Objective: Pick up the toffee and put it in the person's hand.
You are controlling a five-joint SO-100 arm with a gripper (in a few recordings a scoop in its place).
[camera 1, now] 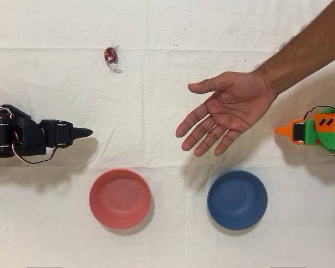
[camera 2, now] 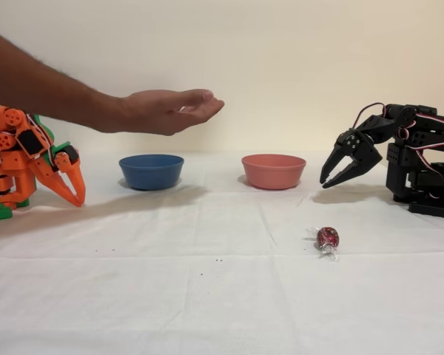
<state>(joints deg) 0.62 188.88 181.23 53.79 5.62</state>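
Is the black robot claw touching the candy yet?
Apart. The overhead view shows bare cloth between the black gripper and the toffee; the fixed view shows the gripper raised above the table.

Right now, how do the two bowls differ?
The pink bowl lies nearer the black arm's gripper; the blue bowl lies below the person's hand in the overhead view. In the fixed view pink stands right, blue left. Both are upright, alike in size, holding nothing; the toffee lies on the cloth.
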